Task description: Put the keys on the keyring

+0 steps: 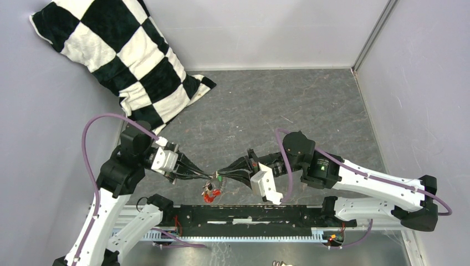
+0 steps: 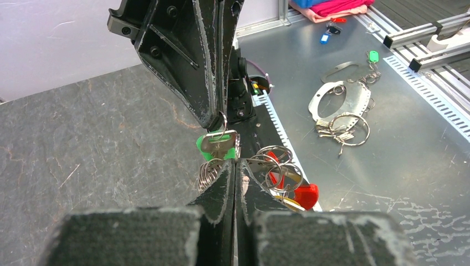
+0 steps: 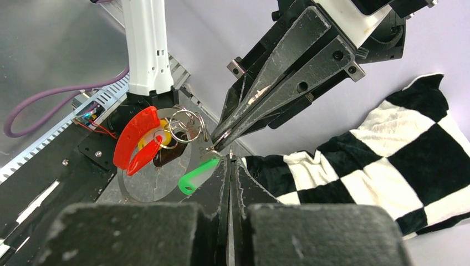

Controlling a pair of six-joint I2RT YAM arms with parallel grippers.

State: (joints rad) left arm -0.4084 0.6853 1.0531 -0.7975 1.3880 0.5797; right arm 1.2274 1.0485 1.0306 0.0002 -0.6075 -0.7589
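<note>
My left gripper (image 1: 206,178) and right gripper (image 1: 221,177) meet tip to tip above the table's front edge. In the left wrist view the left gripper (image 2: 235,163) is shut on the keyring (image 2: 274,163), a bunch of silver wire coils. The red strap (image 2: 305,195) and the yellow key (image 2: 288,203) hang from it. The right gripper (image 3: 229,158) is shut on the green key (image 3: 198,173), which also shows in the left wrist view (image 2: 217,145), touching the coils. The red strap (image 3: 133,138), yellow key (image 3: 158,136) and keyring (image 3: 185,124) dangle below the left fingers (image 3: 260,105). No separate red key can be told apart.
A black-and-white checked pillow (image 1: 127,55) leans in the far left corner. The black mounting rail (image 1: 249,213) runs along the near edge. Spare key bunches and rings (image 2: 341,111) lie on the metal plate beyond it. Grey walls (image 1: 421,83) close in the sides.
</note>
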